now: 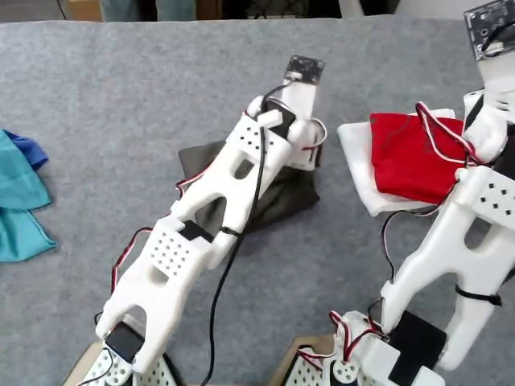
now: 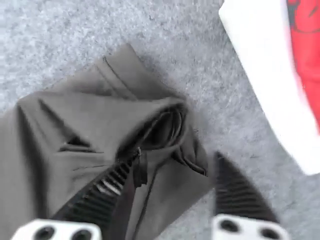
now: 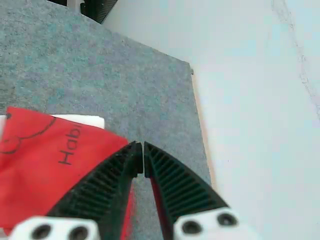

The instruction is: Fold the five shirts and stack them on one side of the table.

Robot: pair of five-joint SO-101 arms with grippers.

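Dark shirt (image 2: 90,115), where does it lie?
– In the middle of the grey bench (image 1: 121,96), roughly folded and rumpled, under the left arm (image 1: 241,177), which stretches across it.
– And that arm's end effector (image 2: 177,152)?
– Its jaws stand apart, astride the shirt's rumpled edge. One ribbed finger (image 2: 100,195) lies over the dark cloth, against a fold. The other is over bare bench beside the shirt.
– Is anything stacked?
– Yes, on the right side. A red shirt (image 1: 402,157) lies folded on a white shirt (image 1: 358,153), whose edge juts out on the side toward the dark shirt. The pile is just beside the dark shirt, with a strip of bench between them.
– What about the right end effector (image 3: 140,146)?
– Its fingertips are pressed together, above the red shirt's edge near the far corner of the bench. Red shows through the gap behind the tips. I cannot tell whether any cloth is pinched. The right arm (image 1: 475,209) rises beside the pile.
– Any other shirts?
– A teal shirt (image 1: 16,193) and a blue shirt (image 1: 28,149) lie unfolded and touching at the left edge, well apart from the rest.
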